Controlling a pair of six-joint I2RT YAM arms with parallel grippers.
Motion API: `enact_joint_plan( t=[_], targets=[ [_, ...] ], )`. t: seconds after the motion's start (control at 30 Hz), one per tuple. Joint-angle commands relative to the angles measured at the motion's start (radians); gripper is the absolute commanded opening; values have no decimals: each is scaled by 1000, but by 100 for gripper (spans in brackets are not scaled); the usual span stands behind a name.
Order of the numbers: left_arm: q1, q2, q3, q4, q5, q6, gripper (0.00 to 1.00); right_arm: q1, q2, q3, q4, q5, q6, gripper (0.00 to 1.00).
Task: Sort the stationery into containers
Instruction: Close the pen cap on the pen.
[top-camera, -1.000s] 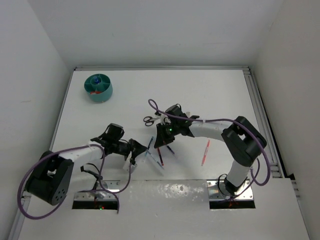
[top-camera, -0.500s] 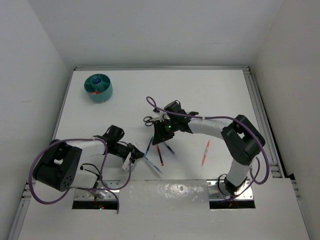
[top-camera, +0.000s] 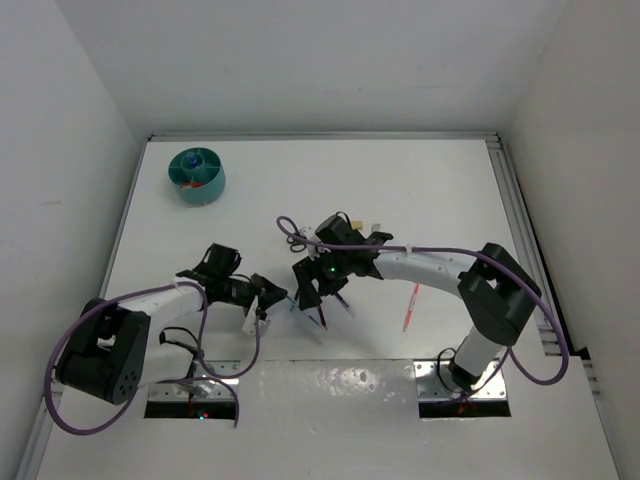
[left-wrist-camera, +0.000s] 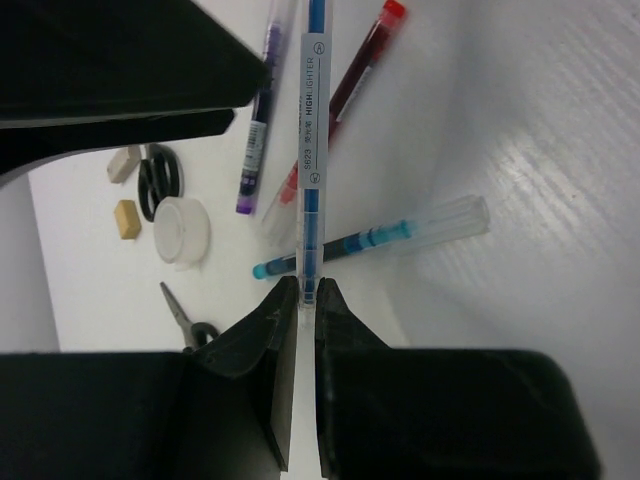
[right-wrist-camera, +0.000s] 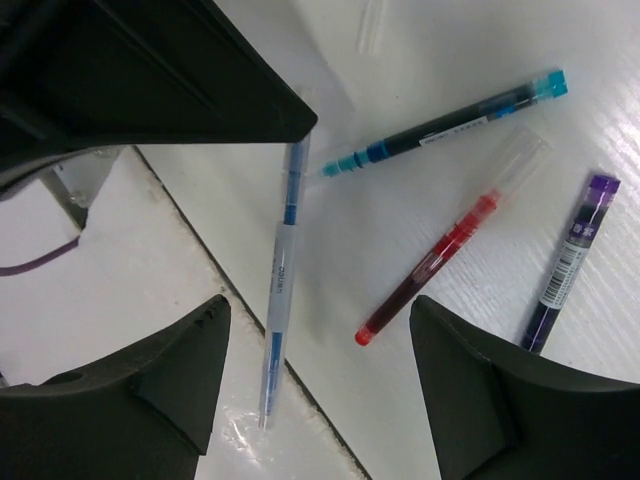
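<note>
My left gripper is shut on the end of a clear blue pen, which sticks straight out from its jaws above the table. My right gripper hangs open just over that same pen, touching nothing. Under them lie a red pen, a teal-capped pen and a purple pen. In the top view the two grippers, left and right, nearly meet near the table's front. The teal organiser stands at the far left.
Two black-handled scissors, a clear tape roll, a beige eraser and a small white piece lie beyond the pens. Another red pen lies to the right. The glossy front plate borders the table.
My right gripper has opened and moved left and nearer, toward the left gripper. The left gripper stays shut on the blue pen and has shifted slightly.
</note>
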Motion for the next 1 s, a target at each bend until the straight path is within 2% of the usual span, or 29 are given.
enact_joint_plan(
  t=[0.0,0.2,0.33,0.37,0.57,0.67,0.7,0.97],
  targets=[
    [18,-29,29,15,64,605,0,19,30,44,-11,25,-17,71],
    [24,-46,29,80,48,532,0,50,47,26,6,15,0,69],
    [25,-47,29,87,50,531,0,53,50,12,27,14,22,55],
    [25,-49,29,86,50,532,0,54,51,12,30,14,25,47],
    [27,-64,30,98,50,505,0,53,65,18,41,-1,37,26],
    [24,-75,26,100,59,517,0,54,68,28,53,-1,40,9],
    [21,-81,28,100,62,522,0,53,70,33,55,0,42,0],
    [-45,-161,34,54,68,491,0,4,64,97,160,-5,117,0]
  ],
)
